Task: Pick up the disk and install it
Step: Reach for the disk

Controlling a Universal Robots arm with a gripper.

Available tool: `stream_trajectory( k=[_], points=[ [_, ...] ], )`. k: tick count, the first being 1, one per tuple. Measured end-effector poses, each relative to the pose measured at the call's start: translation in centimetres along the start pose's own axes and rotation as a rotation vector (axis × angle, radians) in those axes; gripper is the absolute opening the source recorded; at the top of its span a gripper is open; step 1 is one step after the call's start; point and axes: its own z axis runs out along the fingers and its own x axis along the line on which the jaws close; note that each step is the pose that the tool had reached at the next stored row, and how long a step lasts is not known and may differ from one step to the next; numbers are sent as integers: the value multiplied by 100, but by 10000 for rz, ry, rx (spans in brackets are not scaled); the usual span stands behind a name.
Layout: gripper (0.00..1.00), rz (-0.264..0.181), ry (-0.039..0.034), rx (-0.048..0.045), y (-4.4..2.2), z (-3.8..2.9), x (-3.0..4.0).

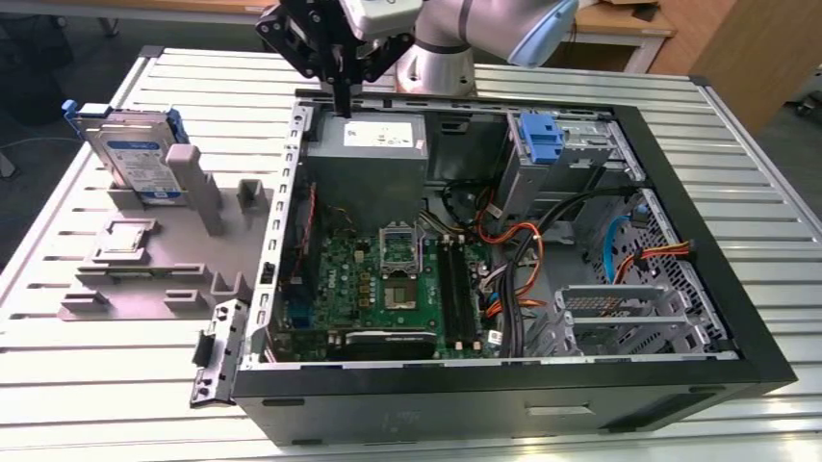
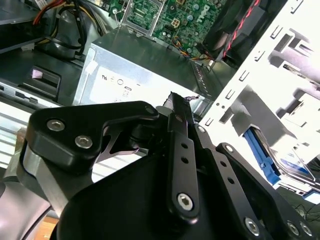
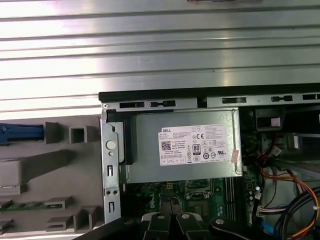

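Over the open computer case (image 1: pixel 514 385), in the exterior view, the gripper (image 1: pixel 345 108) is seen hanging just above the power supply (image 1: pixel 372 140), its jaws drawn together with nothing held between them. The disk (image 1: pixel 135 159) is stood upright in a grey holder (image 1: pixel 167 269) near the edge of the surface (image 1: pixel 745 125) at the exterior view's left, outside the case and well apart from the jaws. In the second wrist view the gripper (image 2: pixel 175 100) is shown pointed toward the power supply (image 2: pixel 130 82), while the disk (image 2: pixel 292 165) is glimpsed beyond the pale case wall (image 2: pixel 260 85), off to one side of the jaws. In the first wrist view the gripper (image 3: pixel 172 222) is set near the power supply (image 3: pixel 182 145), and the blue bracket of the disk (image 3: pixel 20 133) is caught beside the holder (image 3: pixel 35 175). The step in hand is judged to be the reach for the disk: to be done well, the jaws should be released before contact, lined up with the disk's flat faces, and kept clear of the case wall and the holder's posts.
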Motion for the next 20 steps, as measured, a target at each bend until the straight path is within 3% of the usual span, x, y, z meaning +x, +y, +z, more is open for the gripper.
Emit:
stream_trajectory(
  k=[20],
  points=[
    [10,-1,0,0,-9,7,195]
  ],
)
